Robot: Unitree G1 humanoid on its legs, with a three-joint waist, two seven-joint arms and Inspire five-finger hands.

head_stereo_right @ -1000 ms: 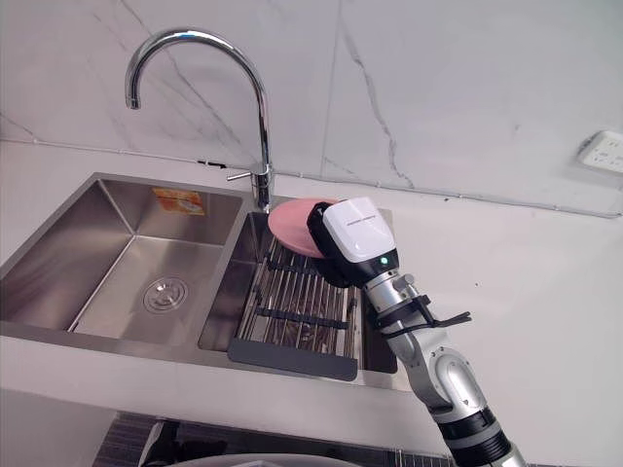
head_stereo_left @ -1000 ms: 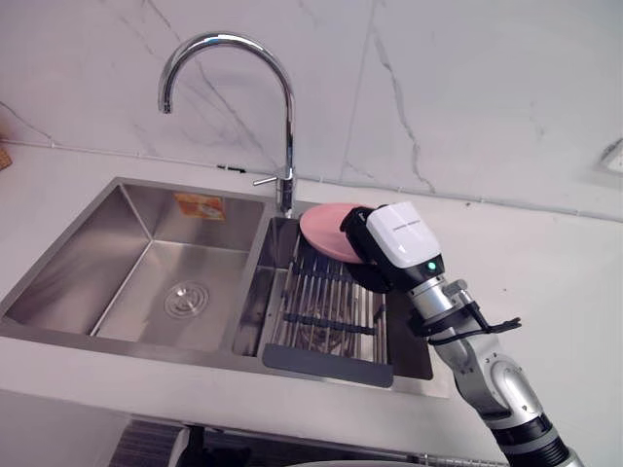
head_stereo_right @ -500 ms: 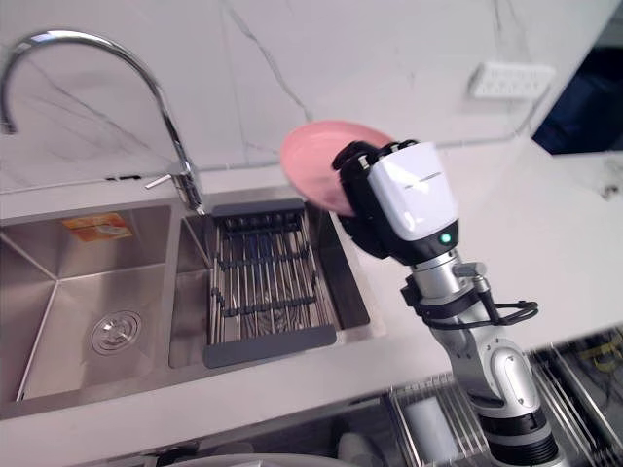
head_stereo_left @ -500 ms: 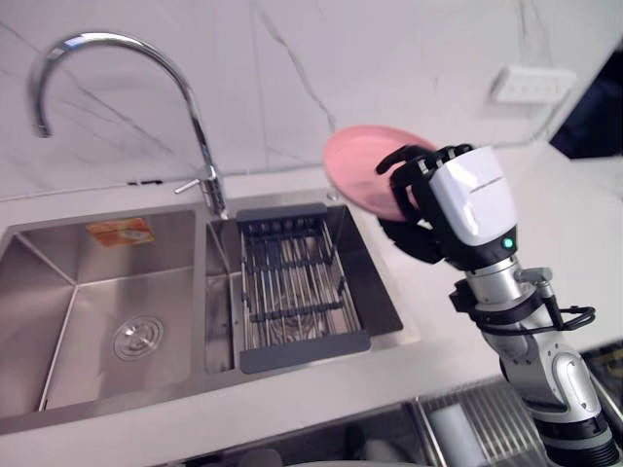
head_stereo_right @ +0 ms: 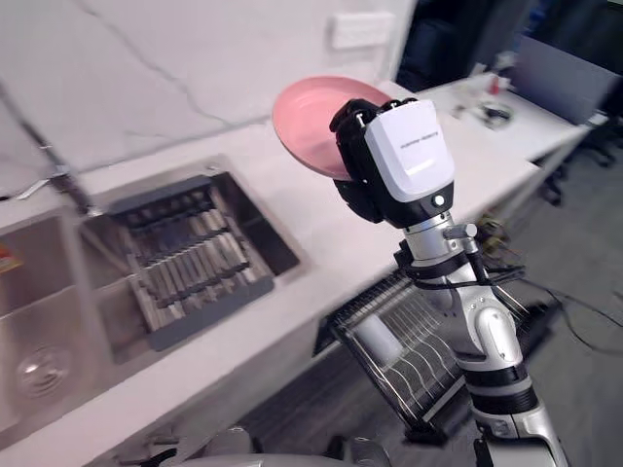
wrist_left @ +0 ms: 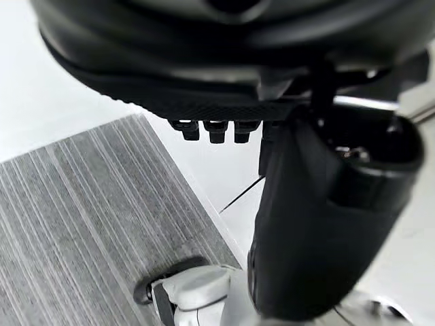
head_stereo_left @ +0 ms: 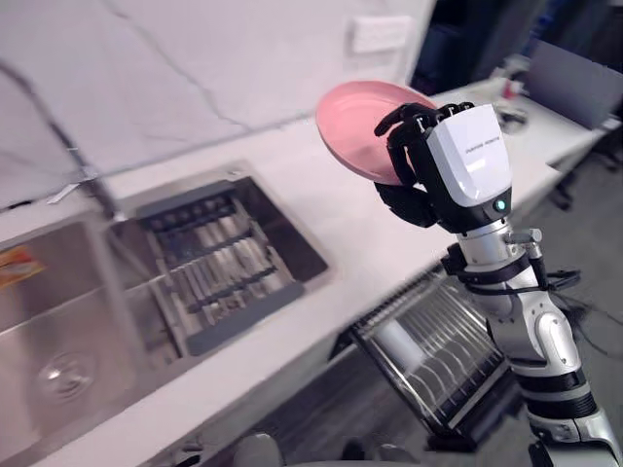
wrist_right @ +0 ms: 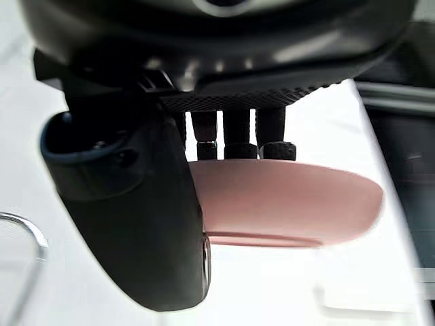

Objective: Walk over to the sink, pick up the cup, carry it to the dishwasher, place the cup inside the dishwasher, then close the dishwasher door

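My right hand (head_stereo_left: pixel 438 170) grips a pink plate (head_stereo_left: pixel 355 122), not a cup, high above the tabletop (head_stereo_left: pixel 331 214). The pickup is done. Placing it in the open dishwasher (head_stereo_left: pixel 438 350) and closing the door are left.

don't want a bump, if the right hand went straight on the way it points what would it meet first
Likely the marble wall near the white socket, with the pink plate held in the right hand touching first; depth is unclear.
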